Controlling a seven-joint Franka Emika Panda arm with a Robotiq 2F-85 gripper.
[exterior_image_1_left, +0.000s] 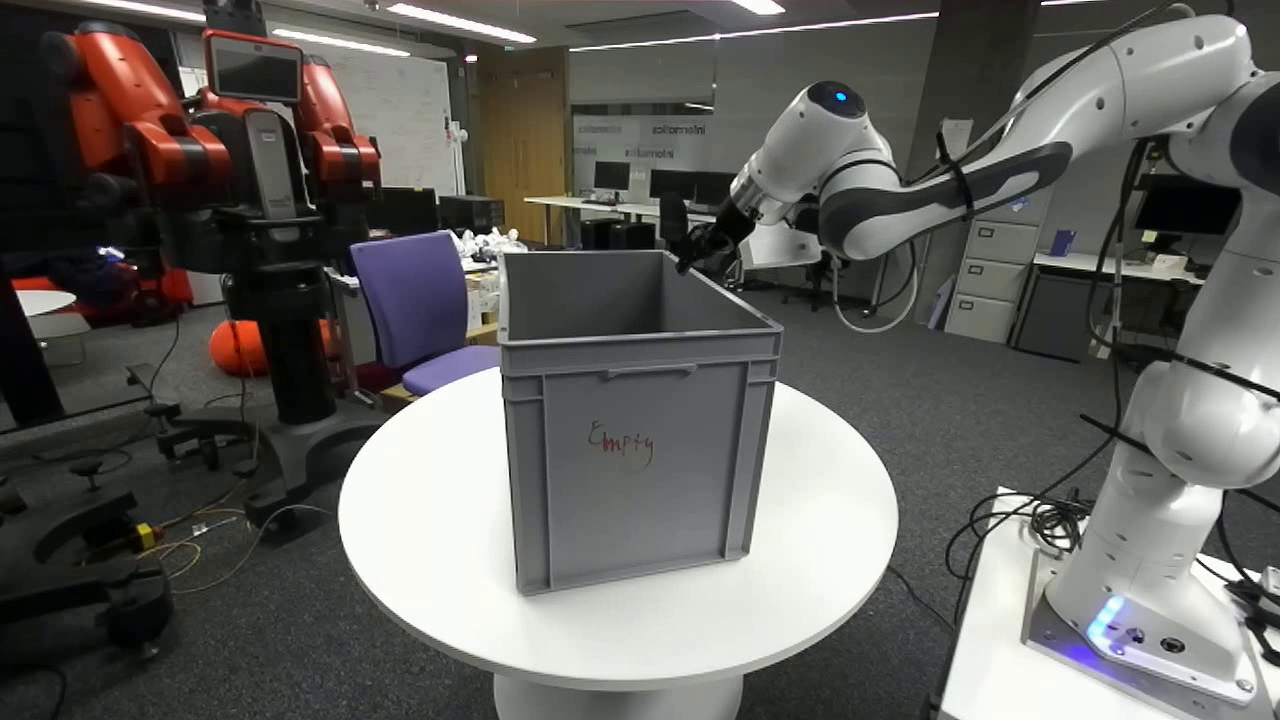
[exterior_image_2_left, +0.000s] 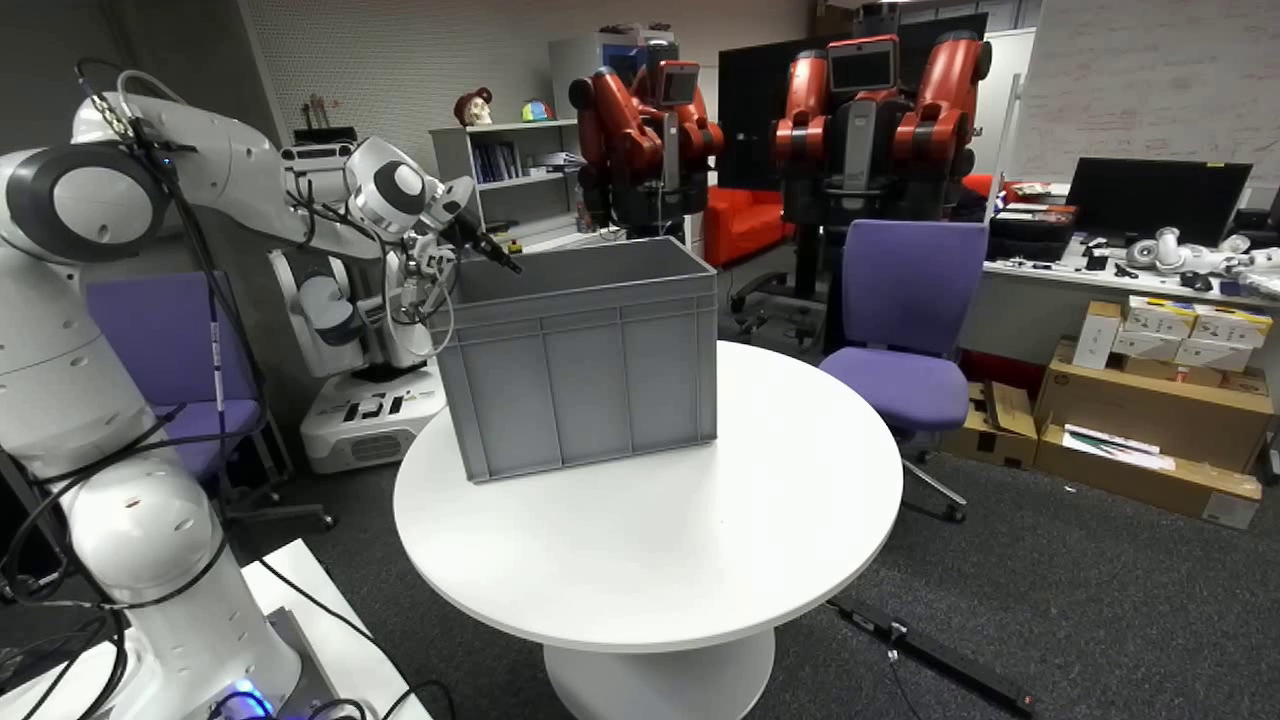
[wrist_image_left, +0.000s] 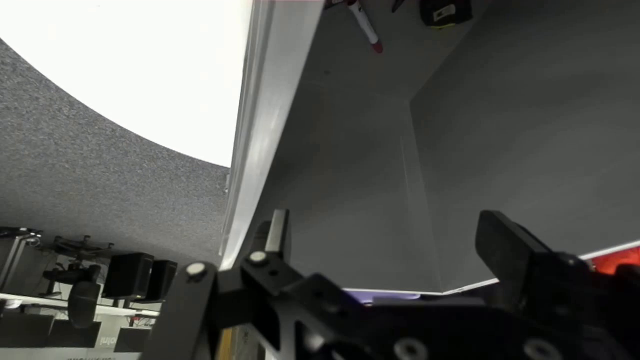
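Robotics lab: red two-armed robots (exterior_image_2_left: 858, 150), whiteboard (exterior_image_2_left: 1150, 90), monitors (exterior_image_1_left: 672, 184).

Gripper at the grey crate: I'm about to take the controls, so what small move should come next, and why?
I'd probably ease the gripper toward the middle of the grey crate before lowering it. In the wrist view it is open with nothing held, one finger looks close to the crate's rim, and a marker lies inside.
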